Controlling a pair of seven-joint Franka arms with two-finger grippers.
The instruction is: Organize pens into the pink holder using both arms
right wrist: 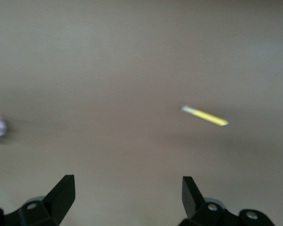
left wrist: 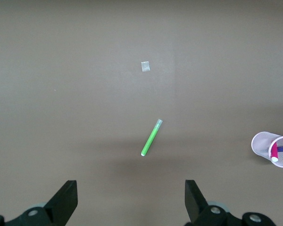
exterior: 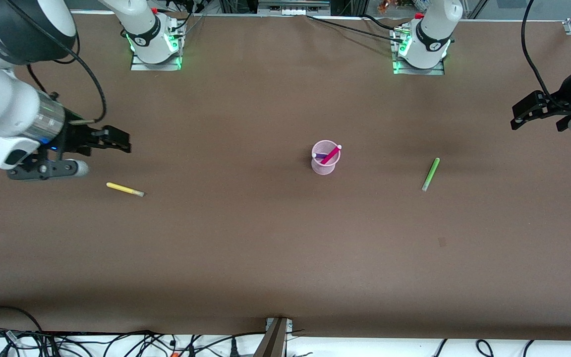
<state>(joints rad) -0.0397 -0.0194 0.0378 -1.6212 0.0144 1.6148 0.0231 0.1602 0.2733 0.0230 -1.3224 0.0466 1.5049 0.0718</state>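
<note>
Near the middle of the brown surface (exterior: 265,248) stands the pink holder (exterior: 325,167), with the magenta pen (exterior: 331,154) and the purple pen (exterior: 320,155) already leaning inside it. Two pens remain flat on the surface. The yellow pen (exterior: 125,189) lies toward the right arm's end, its long axis running roughly along the table's length, slightly slanted. The right pincer (exterior: 117,139) hangs above the surface close to this pen, jaws spread wide and empty; the pen lies a little nearer the front camera than the spot beneath the pincer. The green pen (exterior: 430,174) lies toward the left arm's end, its long axis running mostly toward the front camera, tilted slightly. The left pincer (exterior: 523,115) hovers at that end, also wide open and holding nothing, no farther from its pen than the right pincer is from the yellow one. Each arm likely takes its nearer pen.
</note>
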